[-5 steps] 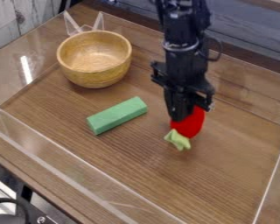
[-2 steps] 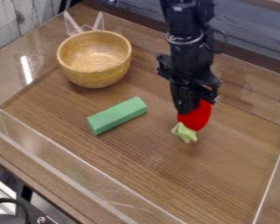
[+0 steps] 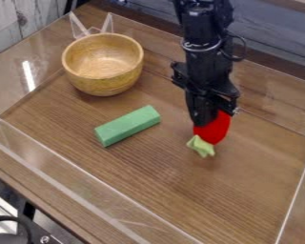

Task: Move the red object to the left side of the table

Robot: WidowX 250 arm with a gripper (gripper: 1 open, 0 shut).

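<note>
The fingers of the gripper (image 3: 198, 116) look pressed together, over the far-left part of the red object (image 3: 213, 126); a bit of it is pinched between them. The arm reaches in from 12 o'clock, tips pointing down, probably so that it can work on the toy from above without crossing the other things. The toy hangs from the gripper just above the right half of the table (image 3: 111, 176) as pictured, its yellow-green piece (image 3: 201, 146) towards 7 o'clock, which leaves the rounded red part nearest the fingers. Out at 9 o'clock from it, well apart, sits the green block (image 3: 127, 126), lying slantwise; beyond, towards 10 o'clock, stands the round bowl (image 3: 100, 66). If left means the picture's left, both stand near that way across, so a firm grip and some lift would seem wise.
</note>
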